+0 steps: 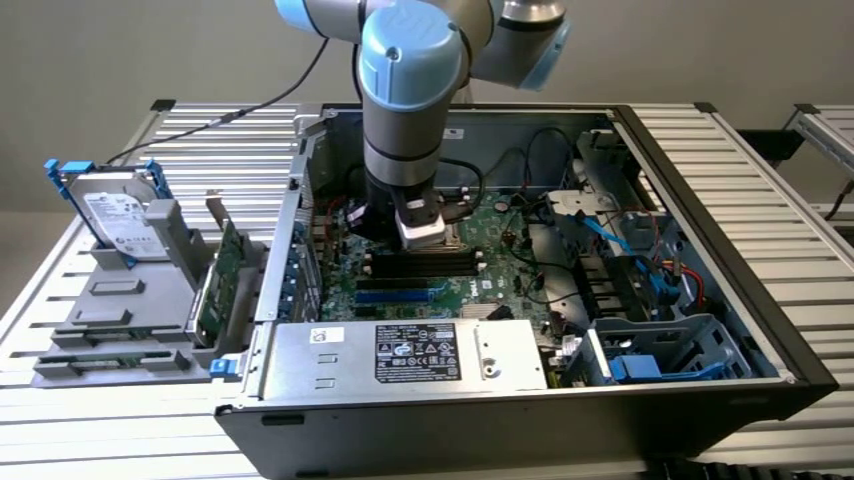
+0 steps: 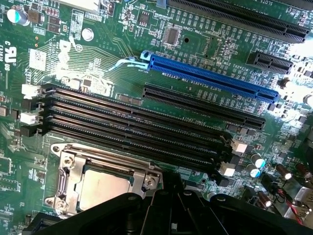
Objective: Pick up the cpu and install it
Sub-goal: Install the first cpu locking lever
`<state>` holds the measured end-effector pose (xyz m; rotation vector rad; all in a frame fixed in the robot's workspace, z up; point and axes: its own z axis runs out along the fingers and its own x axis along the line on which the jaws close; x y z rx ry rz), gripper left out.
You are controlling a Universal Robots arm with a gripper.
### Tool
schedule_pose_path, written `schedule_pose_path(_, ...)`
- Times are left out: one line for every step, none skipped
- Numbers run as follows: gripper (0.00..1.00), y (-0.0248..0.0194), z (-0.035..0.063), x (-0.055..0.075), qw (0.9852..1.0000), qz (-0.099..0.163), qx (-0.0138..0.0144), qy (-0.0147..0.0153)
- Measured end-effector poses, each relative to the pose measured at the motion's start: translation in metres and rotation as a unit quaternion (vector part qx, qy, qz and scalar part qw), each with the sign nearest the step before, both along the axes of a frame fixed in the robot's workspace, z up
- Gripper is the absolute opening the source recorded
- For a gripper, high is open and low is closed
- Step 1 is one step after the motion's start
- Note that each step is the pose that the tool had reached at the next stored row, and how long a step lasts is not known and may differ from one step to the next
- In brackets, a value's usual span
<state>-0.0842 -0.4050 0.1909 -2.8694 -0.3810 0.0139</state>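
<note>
The cpu (image 2: pixel 104 188), a small square chip with a dull silver top, lies inside the metal frame of its socket (image 2: pixel 68 171) on the green motherboard (image 2: pixel 98 54). The black body of my gripper (image 2: pixel 161 210) overlaps the socket's edge right beside the chip. In the exterior view the arm reaches straight down into the open computer case (image 1: pixel 707 190). There my gripper (image 1: pixel 422 240) hangs low over the board, just beyond the black memory slots (image 1: pixel 420 265). The gripper is shut, and nothing shows held in it.
Long black memory slots (image 2: pixel 132 125) and a blue expansion slot (image 2: pixel 210 76) run beside the socket. The power supply box (image 1: pixel 414 355) and a blue drive cage (image 1: pixel 667 350) stand at the case's near side. Outside, at the exterior view's left, a hard drive (image 1: pixel 114 215) stands in a grey holder.
</note>
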Motion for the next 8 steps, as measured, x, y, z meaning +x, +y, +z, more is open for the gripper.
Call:
schedule_pose_path(0.11,0.0002,-0.0002,0.0000,1.0000,0.000,-0.0008,0.0000)
schedule_pose_path(0.11,0.0004,-0.0003,0.0000,1.0000,0.000,-0.0016,0.0000)
schedule_pose_path(0.11,0.0005,-0.0003,0.0000,1.0000,0.000,-0.0026,-0.0001)
schedule_pose_path(0.11,0.0005,-0.0004,0.0000,1.0000,0.000,-0.0038,-0.0001)
schedule_pose_path(0.11,0.0005,-0.0004,0.0000,1.0000,0.000,-0.0050,0.0000)
schedule_pose_path(0.11,0.0005,-0.0004,0.0001,1.0000,0.000,-0.0062,0.0000)
schedule_pose_path(0.11,0.0006,-0.0004,0.0000,1.0000,0.000,-0.0074,0.0000)
schedule_pose_path(0.11,0.0007,-0.0003,0.0000,1.0000,0.000,-0.0086,0.0000)
